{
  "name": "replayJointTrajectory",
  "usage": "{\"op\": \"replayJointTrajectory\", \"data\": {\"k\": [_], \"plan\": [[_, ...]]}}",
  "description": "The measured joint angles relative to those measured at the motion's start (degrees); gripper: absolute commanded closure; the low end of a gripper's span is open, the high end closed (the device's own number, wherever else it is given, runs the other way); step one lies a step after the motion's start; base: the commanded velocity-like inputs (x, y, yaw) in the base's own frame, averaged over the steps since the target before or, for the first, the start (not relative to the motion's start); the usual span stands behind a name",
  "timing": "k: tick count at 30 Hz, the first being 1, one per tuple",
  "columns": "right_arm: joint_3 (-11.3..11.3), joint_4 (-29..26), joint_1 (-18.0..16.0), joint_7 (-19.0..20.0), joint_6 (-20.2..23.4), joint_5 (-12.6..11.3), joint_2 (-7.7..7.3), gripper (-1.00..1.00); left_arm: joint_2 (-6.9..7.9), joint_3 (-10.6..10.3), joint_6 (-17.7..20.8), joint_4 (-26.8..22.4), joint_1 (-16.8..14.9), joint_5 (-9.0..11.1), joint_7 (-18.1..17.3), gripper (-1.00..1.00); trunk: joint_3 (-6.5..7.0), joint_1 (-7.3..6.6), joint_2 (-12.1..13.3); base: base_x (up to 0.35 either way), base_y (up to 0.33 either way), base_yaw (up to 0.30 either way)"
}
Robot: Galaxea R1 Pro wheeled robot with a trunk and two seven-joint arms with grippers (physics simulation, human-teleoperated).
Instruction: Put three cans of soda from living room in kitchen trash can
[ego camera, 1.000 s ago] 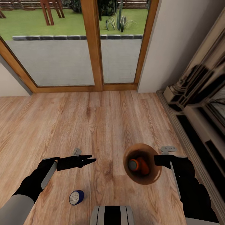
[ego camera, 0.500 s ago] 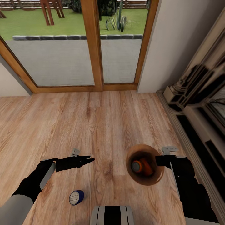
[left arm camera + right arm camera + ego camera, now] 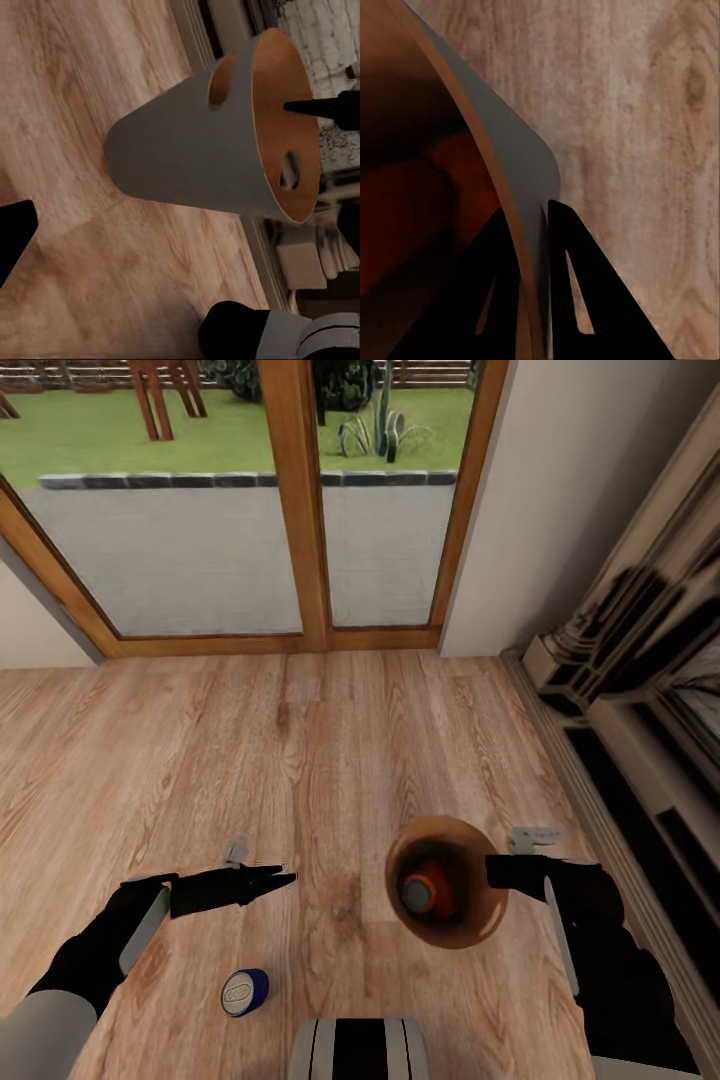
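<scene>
The right gripper [image 3: 497,871] is pinching the bin's [image 3: 478,922] thin rim, one finger inside and one outside, probably to carry it; orange cans [image 3: 428,890] are lying in its smooth copper-brown bottom; the blue can [image 3: 243,991] is lying on grainy wood floor [image 3: 330,760] near the left gripper [image 3: 281,877], whose jaws are looking pressed together.

We see a light wood floor [image 3: 330,760] with clear grain and a faint satin sheen. The tash can [image 3: 478,925] looks smooth and matt, copper-brown inside and grey on its outer wall (as the left wrist view shows it [image 3: 187,157]). The blue can of soda [image 3: 244,991] has a silver-grey metal end. The door frame [image 3: 300,510] is warm, smooth wood around clear glass.
</scene>
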Motion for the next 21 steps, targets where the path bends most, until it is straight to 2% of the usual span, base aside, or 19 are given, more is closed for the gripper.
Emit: {"op": "replayJointTrajectory", "data": {"k": [2,9,13,18,21], "plan": [[-0.07,0.01,0.0,-0.04,-0.02,0.38,0.01,1.0,0.64,-0.22,0.01,0.65,0.64,0.0,-0.64,-1.0,0.0,0.0,0.0,0.0,0.0,0.0],[-0.18,0.01,0.0,-0.05,-0.16,8.02,0.31,1.0,2.91,-0.6,0.63,2.9,2.89,0.18,-1.17,-1.0,-0.01,0.01,0.0,0.0,0.0,0.0],[-0.17,0.01,0.0,-0.04,-0.14,10.51,0.58,1.0,4.21,-0.65,0.67,3.73,4.18,-0.02,-2.38,-1.0,-0.01,0.01,0.0,0.0,0.0,0.0],[-0.42,0.01,0.0,0.06,-0.05,11.62,0.91,1.0,5.83,0.62,-0.26,4.45,5.78,1.18,-3.67,-1.0,-0.01,0.01,-0.01,0.0,0.0,0.0],[-0.42,0.01,0.0,0.17,-0.08,12.36,1.09,1.0,5.75,1.09,-0.2,4.48,6.53,1.72,-4.63,-1.0,-0.01,0.01,-0.01,0.0,0.0,0.0]]}}
